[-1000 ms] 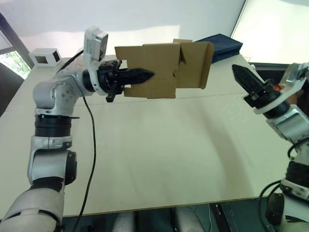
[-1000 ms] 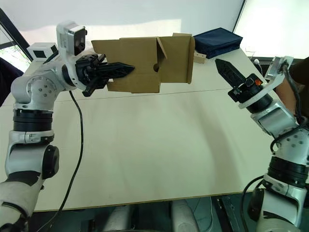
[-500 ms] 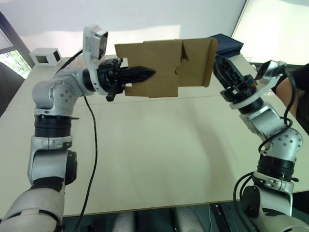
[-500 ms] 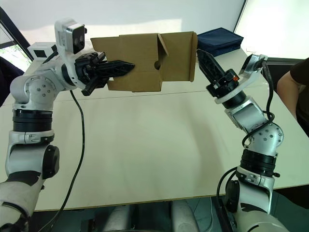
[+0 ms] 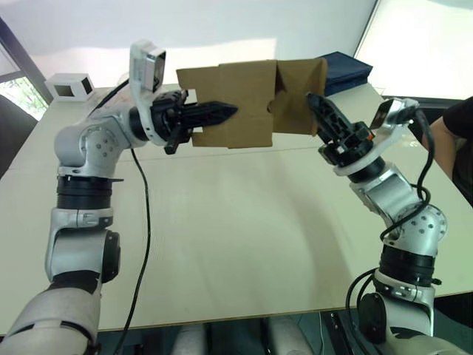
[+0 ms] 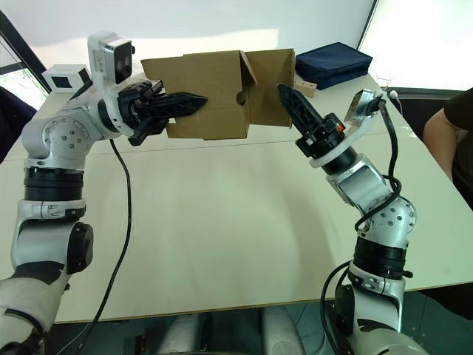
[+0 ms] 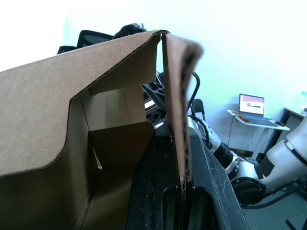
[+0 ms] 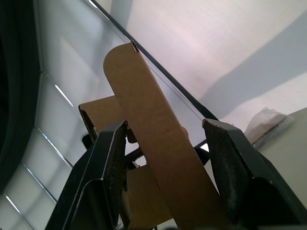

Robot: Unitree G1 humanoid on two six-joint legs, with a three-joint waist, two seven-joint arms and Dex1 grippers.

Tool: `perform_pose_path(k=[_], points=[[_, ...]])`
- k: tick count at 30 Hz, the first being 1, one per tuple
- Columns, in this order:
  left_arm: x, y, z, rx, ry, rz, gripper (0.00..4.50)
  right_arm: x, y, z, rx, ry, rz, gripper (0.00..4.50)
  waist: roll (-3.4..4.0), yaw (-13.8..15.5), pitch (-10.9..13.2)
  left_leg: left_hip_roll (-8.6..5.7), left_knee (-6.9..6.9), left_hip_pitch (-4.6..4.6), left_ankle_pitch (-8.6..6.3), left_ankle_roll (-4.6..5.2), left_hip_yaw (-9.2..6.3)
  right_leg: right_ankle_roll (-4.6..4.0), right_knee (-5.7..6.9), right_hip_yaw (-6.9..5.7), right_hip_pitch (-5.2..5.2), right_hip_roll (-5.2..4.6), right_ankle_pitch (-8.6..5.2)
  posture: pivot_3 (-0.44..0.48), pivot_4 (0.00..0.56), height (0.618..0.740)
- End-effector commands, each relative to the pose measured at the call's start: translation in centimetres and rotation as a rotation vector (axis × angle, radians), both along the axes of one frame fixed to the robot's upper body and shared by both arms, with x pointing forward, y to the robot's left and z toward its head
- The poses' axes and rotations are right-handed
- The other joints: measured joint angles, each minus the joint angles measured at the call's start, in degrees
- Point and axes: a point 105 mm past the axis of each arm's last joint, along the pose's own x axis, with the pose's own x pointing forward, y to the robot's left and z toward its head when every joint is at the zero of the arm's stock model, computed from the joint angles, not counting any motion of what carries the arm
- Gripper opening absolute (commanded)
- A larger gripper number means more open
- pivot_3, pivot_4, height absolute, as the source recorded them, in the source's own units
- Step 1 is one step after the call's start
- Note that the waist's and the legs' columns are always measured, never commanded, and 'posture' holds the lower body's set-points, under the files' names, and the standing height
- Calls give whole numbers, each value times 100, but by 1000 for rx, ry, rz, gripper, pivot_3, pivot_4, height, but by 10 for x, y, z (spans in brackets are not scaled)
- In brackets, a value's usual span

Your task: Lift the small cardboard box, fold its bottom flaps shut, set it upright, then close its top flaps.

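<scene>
Clamping one wall of the small cardboard box [image 5: 235, 103], the left tool [image 5: 219, 112] is holding it in the air above the far part of the counter [image 5: 244, 222], its fingers pinched tight on the cardboard, one inside and one outside. Reaching in from the other side, the right tool [image 6: 290, 101] is standing with its fingers spread apart around the edge of an open flap [image 6: 270, 86] at the box's right end, one finger on each side of the panel; whether they are touching it is unclear. Other flaps are hanging open inside the box in the left wrist view. Sitting at the counter's far left corner is a white box [image 5: 69, 86], and a dark blue case [image 6: 336, 62] is lying at the far right corner. A person's arm [image 6: 447, 140] is showing beyond the counter's right edge, and a laptop [image 7: 252, 105] is sitting on a stand in the room.
</scene>
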Motion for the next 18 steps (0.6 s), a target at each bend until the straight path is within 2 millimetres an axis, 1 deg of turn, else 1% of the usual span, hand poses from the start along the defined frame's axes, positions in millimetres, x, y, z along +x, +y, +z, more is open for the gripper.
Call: perform_pose_path(k=[1,6,9,13,18], points=[[-2,1,12,-4,-61,10,0,-22,0,14,9,-92,48,2615,0,1,0,0,0,0,0,0,0,0,0,0,0,0,0,0,150,740],[1,3,13,-9,-61,20,0,-31,3,17,25,-112,88,2615,0,-5,0,0,0,0,0,1,0,0,0,0,0,1,0,0,150,740],[1,1,14,-11,-63,17,0,-29,0,18,91,-99,79,2615,0,-6,0,0,0,0,0,1,0,0,0,0,0,2,0,0,150,740],[1,1,14,-15,-64,11,0,-22,3,9,94,-62,64,2615,0,0,0,0,0,0,0,1,0,0,0,0,0,1,0,0,150,740],[0,0,14,-14,-65,8,0,-18,5,11,128,-40,87,2615,0,-5,0,0,0,0,0,0,0,0,0,0,0,1,0,0,150,740]])
